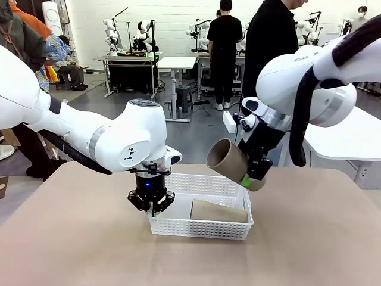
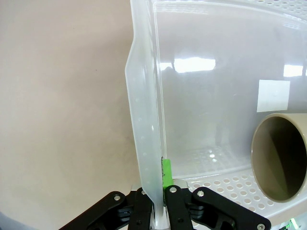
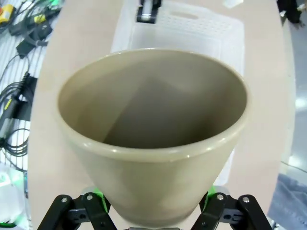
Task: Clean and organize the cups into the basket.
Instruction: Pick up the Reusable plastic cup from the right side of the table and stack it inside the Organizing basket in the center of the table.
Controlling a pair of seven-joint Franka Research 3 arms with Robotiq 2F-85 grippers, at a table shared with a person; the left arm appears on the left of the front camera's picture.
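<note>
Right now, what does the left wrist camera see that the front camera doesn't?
Left wrist view: up close, the left gripper is shut on the basket wall, with a green pad on the inside. It also looks into the open mouth of the lying cup.
Front view: the right gripper holds a second cup tilted in the air near the basket, and a person stands beyond the table.
Both: the basket, the lying cup, the left gripper and the table.
</note>
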